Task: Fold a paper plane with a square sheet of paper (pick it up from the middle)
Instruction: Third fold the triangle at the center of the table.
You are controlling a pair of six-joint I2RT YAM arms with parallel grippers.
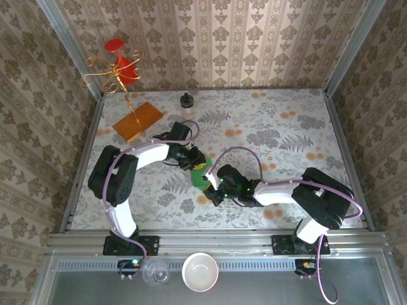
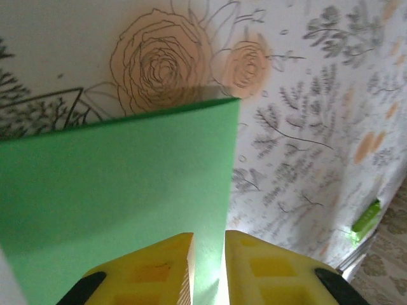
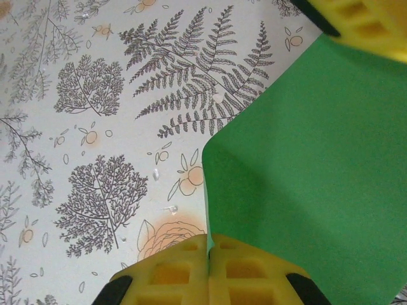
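First, from above: the thin, matte, bright green square sheet of paper point(image 1: 202, 173) is near the middle of the table point(image 1: 286, 127), between the two arms. The left fingers point(image 1: 193, 162) meet it from the far-left side and the right fingers point(image 1: 212, 188) from the near-right side. The table carries a pale cloth printed with ferns and orange flowers, and beige damask wallpaper covers the walls around it. Well apart, at the far left, lies a flat orange-brown rectangular board point(image 1: 138, 121). A gold wire stand with red pieces point(image 1: 117, 67) seems to rest on it, and a small dark-capped bottle point(image 1: 186, 100) is beside it. On the metal ledge before the arm bases stand a white bowl point(image 1: 200, 272) and a clear glass point(image 1: 156, 273).

From the left wrist, the yellow left fingers point(image 2: 168, 270) stand with a narrow gap. The green paper shows in this gap and spreads ahead, with a straight edge on its right. Whether they pinch it or are loose, I cannot tell.

From the right wrist, the yellow right fingers point(image 3: 184, 273) are clenched together on the border of the paper, which curves up from the cloth. I judge the paper very light and limp. It will bend under its own weight, crease easily and may slip or tear if pulled hard. A gentle hold close to an edge or corner seems best.
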